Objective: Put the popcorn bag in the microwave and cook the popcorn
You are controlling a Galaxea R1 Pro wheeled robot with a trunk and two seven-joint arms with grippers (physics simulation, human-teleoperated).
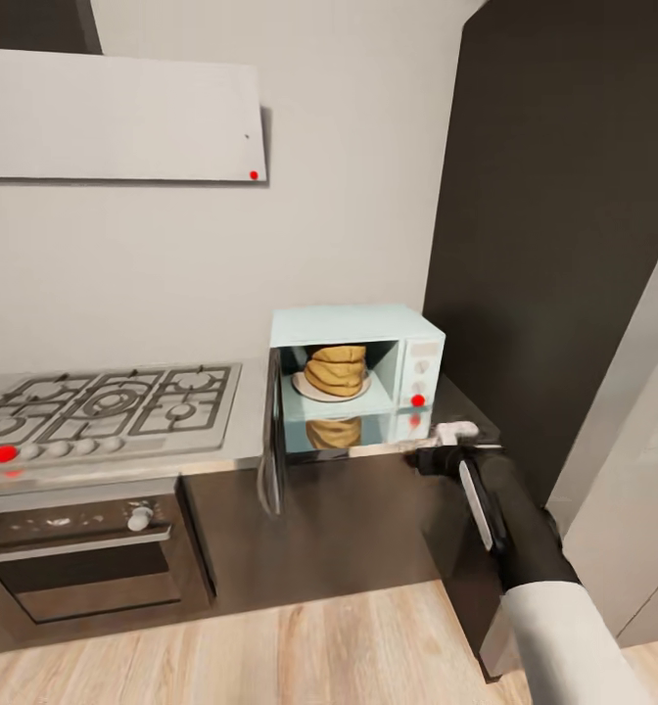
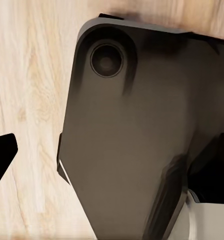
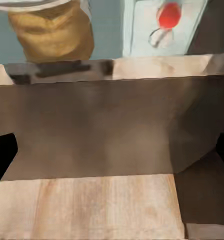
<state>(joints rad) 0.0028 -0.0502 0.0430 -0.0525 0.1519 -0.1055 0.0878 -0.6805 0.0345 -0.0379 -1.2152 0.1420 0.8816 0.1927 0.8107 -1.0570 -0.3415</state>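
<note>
Tan and slumped in folds, the bag [image 1: 336,369] sits on the plate [image 1: 304,388] inside the microwave [image 1: 356,377], door [image 1: 271,446] swung wide left. My right gripper [image 1: 456,432] hovers at the countertop [image 1: 458,399] edge, fingers spread; my left's state I cannot tell.

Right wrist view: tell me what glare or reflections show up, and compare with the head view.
Right wrist view: the glossy countertop mirrors the popcorn bag and the red light, softly blurred. Head view: the bag in the open microwave shows mirrored below it; shadows are soft.
</note>
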